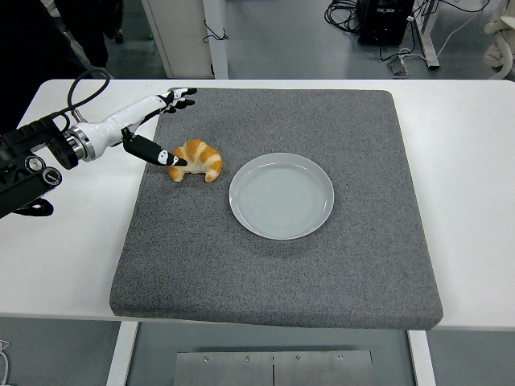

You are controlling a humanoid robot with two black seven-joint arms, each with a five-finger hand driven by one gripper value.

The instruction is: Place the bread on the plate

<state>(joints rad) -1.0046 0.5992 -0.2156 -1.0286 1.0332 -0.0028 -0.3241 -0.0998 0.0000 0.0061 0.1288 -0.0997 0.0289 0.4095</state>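
Observation:
A golden croissant (195,159) lies on the grey foam mat (273,257), just left of an empty pale grey plate (282,195) at the mat's middle. My left hand (171,127) reaches in from the left edge, low over the mat's far left corner. Its fingers (181,96) are spread wide beyond the croissant, and its thumb tip hovers above the croissant's left part. The hand holds nothing. My right arm is out of view.
The mat covers most of the white table (475,169). Behind the table are desk legs, cables and a dark box on the floor. A dark shape stands at the top left corner.

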